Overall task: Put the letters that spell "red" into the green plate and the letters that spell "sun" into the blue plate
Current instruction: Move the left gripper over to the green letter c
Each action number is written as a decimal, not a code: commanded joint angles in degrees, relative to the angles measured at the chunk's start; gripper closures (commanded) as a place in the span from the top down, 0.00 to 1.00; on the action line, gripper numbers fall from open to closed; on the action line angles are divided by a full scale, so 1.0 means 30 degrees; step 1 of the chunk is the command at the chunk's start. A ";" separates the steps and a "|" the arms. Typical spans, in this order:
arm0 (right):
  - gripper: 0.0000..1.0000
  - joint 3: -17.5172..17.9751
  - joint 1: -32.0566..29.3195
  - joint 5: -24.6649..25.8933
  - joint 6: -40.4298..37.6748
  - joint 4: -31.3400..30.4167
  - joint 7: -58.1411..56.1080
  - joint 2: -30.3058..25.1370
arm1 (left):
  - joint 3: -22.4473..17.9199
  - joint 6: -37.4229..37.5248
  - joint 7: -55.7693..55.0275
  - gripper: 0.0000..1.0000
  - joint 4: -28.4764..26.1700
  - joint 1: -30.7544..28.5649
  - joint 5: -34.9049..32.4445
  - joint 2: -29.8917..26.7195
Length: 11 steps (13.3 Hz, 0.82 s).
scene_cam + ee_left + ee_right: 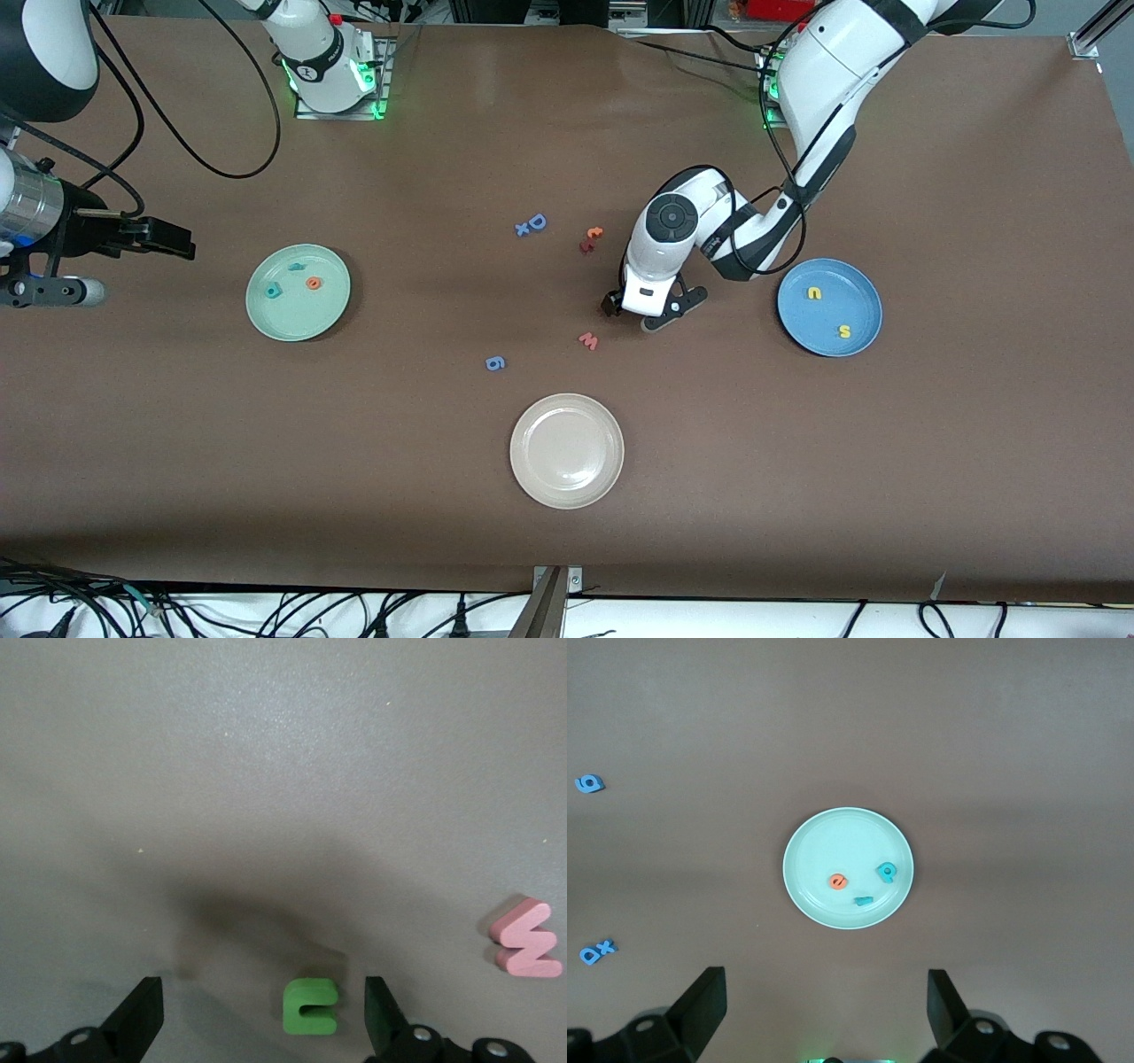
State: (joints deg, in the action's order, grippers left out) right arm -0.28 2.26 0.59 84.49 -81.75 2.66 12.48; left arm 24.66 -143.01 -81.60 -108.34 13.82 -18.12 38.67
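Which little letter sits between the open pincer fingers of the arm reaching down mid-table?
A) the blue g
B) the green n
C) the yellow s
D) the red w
B: the left wrist view shows the green n on the table between the left pincer fingers.

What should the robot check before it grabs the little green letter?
1. Left gripper open: ok.
2. Green n between its fingers, on the table: ok.
3. Red w outside the fingers: ok.
4. Blue plate holds s and u, with room for the n: ok.
5. Green plate holds r, e, d: ok.
6. Right gripper, open, waits clear of the green plate: ok.
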 commanded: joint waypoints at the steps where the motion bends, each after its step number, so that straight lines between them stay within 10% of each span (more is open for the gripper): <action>1: 1.00 0.0063 -0.0051 0.0156 -0.0126 -0.0143 0.0225 -0.0174 | -0.0163 0.0122 -0.0662 0.99 0.0400 0.0345 -0.0639 0.0089; 11: 1.00 0.0034 -0.0051 0.0186 -0.0155 -0.0143 0.0167 -0.0174 | -0.0280 0.0298 -0.1102 0.75 0.0429 0.0989 -0.0697 0.0293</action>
State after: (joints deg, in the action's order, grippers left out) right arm -0.28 2.26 0.59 84.43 -81.75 2.67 12.48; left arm 24.58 -142.89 -83.08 -108.19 15.79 -18.12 38.89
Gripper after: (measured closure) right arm 0.000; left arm 0.141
